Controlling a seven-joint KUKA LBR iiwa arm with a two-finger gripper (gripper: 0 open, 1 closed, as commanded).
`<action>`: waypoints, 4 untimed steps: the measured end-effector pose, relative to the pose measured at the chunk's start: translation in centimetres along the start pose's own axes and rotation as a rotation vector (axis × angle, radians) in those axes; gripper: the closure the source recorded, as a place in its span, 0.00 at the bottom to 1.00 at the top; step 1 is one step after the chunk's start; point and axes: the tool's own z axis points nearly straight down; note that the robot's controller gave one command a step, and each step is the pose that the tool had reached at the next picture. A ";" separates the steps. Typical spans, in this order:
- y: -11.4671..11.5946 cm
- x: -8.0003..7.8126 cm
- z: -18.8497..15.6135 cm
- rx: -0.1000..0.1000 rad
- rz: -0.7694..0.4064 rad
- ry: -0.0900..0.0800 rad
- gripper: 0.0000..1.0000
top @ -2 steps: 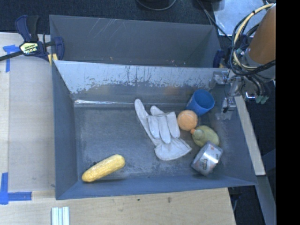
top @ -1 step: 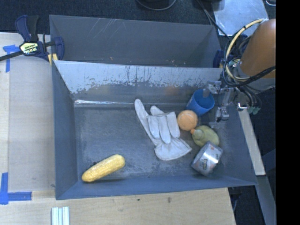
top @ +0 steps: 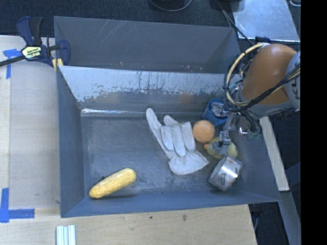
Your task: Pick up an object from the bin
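My gripper (top: 223,141) reaches down at the right side of the bin, its fingers over a small yellow-green round thing (top: 231,150) that is partly hidden beneath it. An orange ball (top: 203,131) lies just to the gripper's left. A silver metal can sits just below the gripper, by the bin's front right corner. A white glove (top: 175,143) lies spread out left of the ball.
A yellow corn cob (top: 113,182) lies at the front left of the bin floor. A blue object (top: 214,110) sits against the right wall behind the gripper. The arm with its orange cover and cables hangs over the bin's right rim.
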 end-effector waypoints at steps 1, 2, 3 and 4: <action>2.4 1.2 2.8 0.001 -0.029 -0.002 0.00; 2.4 0.9 4.2 0.000 -0.314 -0.003 1.00; 2.4 0.9 4.2 0.000 -0.315 -0.003 1.00; 1.9 1.0 -15.5 0.000 -0.345 -0.004 1.00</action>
